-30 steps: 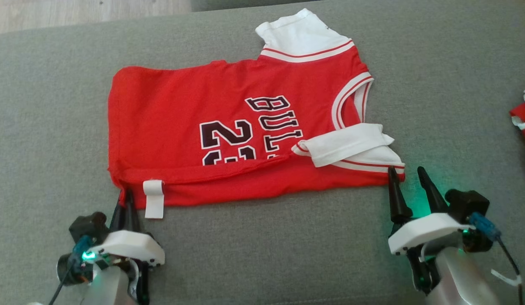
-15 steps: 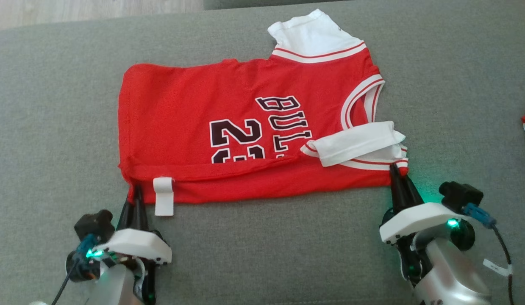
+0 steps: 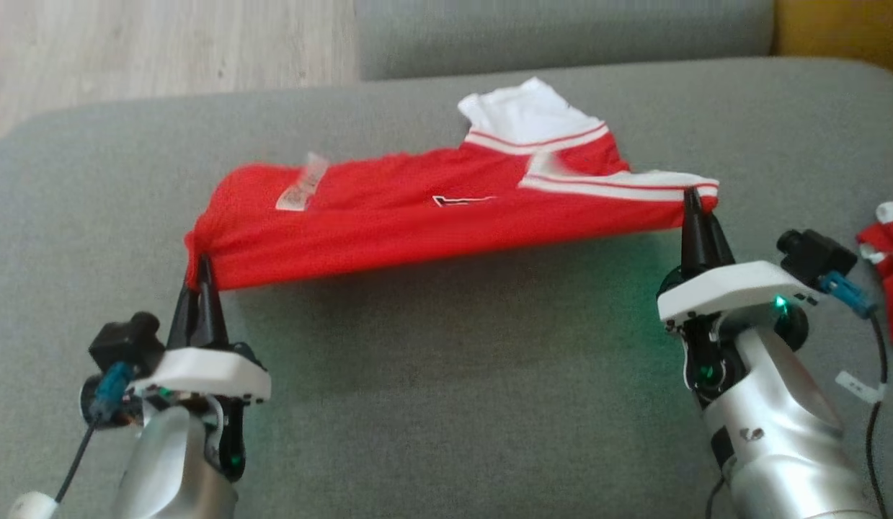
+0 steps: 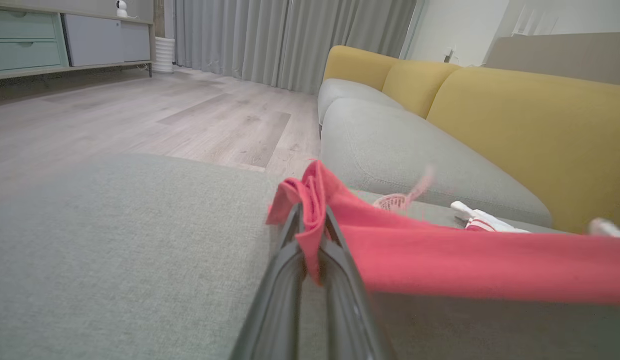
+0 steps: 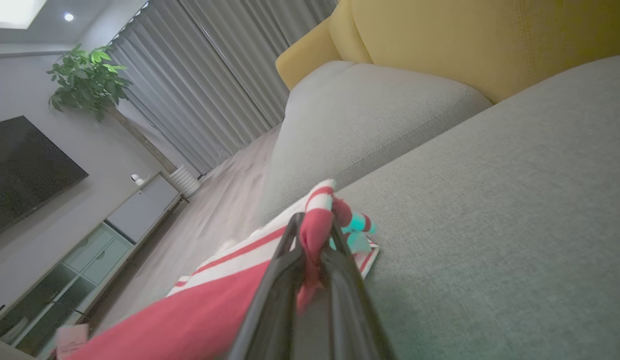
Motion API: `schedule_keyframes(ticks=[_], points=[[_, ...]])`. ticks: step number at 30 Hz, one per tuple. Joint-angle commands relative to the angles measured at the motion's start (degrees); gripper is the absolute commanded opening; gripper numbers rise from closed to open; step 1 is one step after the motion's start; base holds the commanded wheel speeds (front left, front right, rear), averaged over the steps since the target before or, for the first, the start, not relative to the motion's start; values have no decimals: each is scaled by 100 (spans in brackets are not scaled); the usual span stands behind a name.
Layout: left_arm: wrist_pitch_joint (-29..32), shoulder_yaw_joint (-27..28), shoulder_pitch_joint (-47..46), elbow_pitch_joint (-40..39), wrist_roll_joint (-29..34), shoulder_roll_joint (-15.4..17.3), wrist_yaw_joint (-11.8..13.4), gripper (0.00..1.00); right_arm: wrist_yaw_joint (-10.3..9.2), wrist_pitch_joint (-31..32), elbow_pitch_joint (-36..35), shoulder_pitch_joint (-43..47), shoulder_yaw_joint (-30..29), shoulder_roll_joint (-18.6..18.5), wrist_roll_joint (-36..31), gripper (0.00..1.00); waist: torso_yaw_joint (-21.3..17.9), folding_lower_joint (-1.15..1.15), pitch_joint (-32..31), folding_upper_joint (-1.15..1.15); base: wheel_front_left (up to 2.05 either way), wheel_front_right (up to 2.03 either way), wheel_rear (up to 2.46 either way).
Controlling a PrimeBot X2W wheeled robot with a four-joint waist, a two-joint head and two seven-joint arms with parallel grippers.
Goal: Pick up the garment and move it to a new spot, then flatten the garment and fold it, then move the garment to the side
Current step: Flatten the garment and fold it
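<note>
**Head view.** A red basketball jersey (image 3: 432, 223) with white trim is held stretched between both claws, its near edge raised off the grey sofa seat (image 3: 453, 375). The far part of the jersey lies on the seat. The left claw (image 3: 201, 277) is clenched on the near left corner, and the right claw (image 3: 695, 209) is clenched on the striped near right corner. A white label (image 3: 302, 191) is seen on the upper fold. A second red-and-white garment (image 3: 886, 245) lies on the seat at the right edge, well apart from the jersey.

**Left wrist view.** The left claw (image 4: 312, 220) is seen pinched shut on a bunched red corner of the jersey (image 4: 465, 270), which runs off to the right above the sofa seat (image 4: 114, 250). A yellow backrest (image 4: 530, 130) and a wooden floor (image 4: 164, 115) are seen beyond.

**Right wrist view.** The right claw (image 5: 314, 222) is closed on the red-and-white striped hem of the jersey (image 5: 199, 315). The cloth trails to the lower left over the sofa seat (image 5: 515, 225). A yellow backrest (image 5: 465, 35) is seen above it.
</note>
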Motion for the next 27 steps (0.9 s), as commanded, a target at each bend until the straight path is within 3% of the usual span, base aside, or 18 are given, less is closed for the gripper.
schedule_keyframes(ticks=[1, 6, 12, 13, 14, 15, 20, 27], points=[[-29, 228, -104, -48, 50, 164, 0, 0, -4, -22, -29, -83, 127, -9, 44, 0, -24, 0, -261, 0, 0, 0, 0], [-29, 351, 375, 296, 95, 130, -2, 0, -4, -22, 221, 262, 223, -9, 165, 0, -79, 0, -568, 0, 0, 0, 0], [-29, 220, 1423, 636, -94, 68, 64, 0, -4, -22, 221, 1360, 348, -9, 130, 0, -113, 0, -704, 0, 0, 0, 0], [-29, 156, 1526, 643, -173, 67, 98, 12, -4, -22, 190, 1481, 361, -9, 120, 9, -121, 0, -700, 0, 0, 0, 0], [-29, 95, 1603, 614, -223, 66, 146, 50, -4, -22, 141, 1570, 358, -9, 94, 74, -128, 0, -686, 0, 0, 0, 0], [-29, 28, 1652, 574, -244, 66, 187, 100, -4, -22, 99, 1629, 384, -9, 46, 100, -130, 0, -669, 0, 0, 0, 0], [-29, -34, 1537, 132, -116, 64, 405, 100, -4, -22, -335, 1590, 188, -9, -344, 100, -113, 0, -527, 0, 0, 0, 0], [-29, 13, 701, 13, 242, 105, 473, 100, -4, -22, -748, 1257, 278, -9, -637, 100, -96, 0, -119, 0, 0, 0, 0]])
